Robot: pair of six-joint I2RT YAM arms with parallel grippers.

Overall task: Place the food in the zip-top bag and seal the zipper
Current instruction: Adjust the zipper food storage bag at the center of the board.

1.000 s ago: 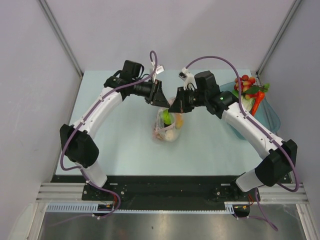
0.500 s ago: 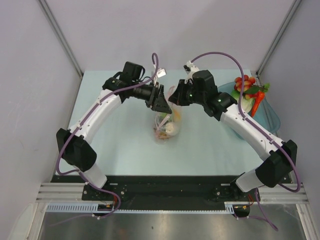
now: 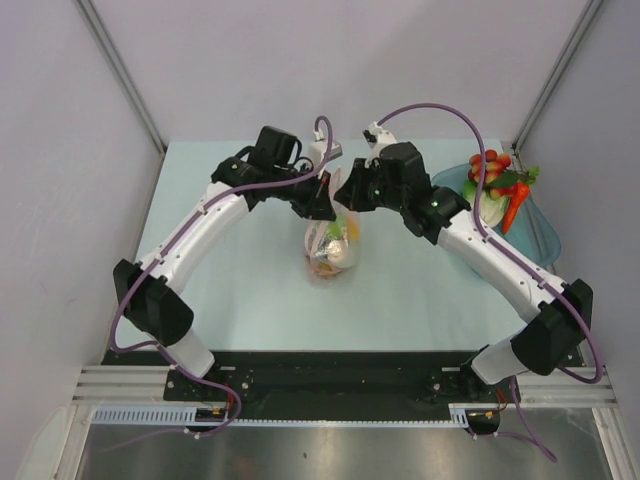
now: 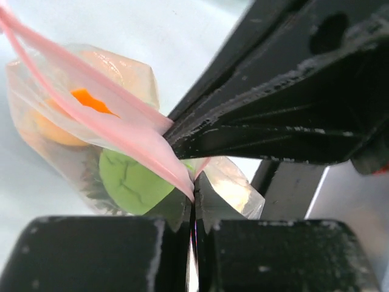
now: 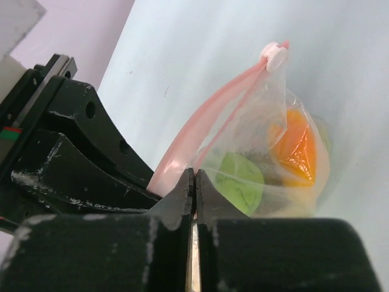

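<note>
Any pink-red printing on the zip-top bag (image 3: 330,248) is too small to read. Both arms reach inward from the near edge of the table (image 3: 220,300), elbows bowed outward, wrists meeting over the table's middle. The left gripper (image 4: 193,204) has its fingers pressed together on the zipper (image 4: 109,125) at one end of the bag mouth. The right gripper (image 5: 194,182) is pinched onto the same strip, directly opposite and almost touching the left. The bag hangs below them at the table's middle, holding a green ball (image 5: 240,182) and an orange (image 5: 295,146). Strawberries (image 3: 488,163) and a carrot (image 3: 513,208) sit in the teal bowl (image 3: 540,235) at the right edge.
</note>
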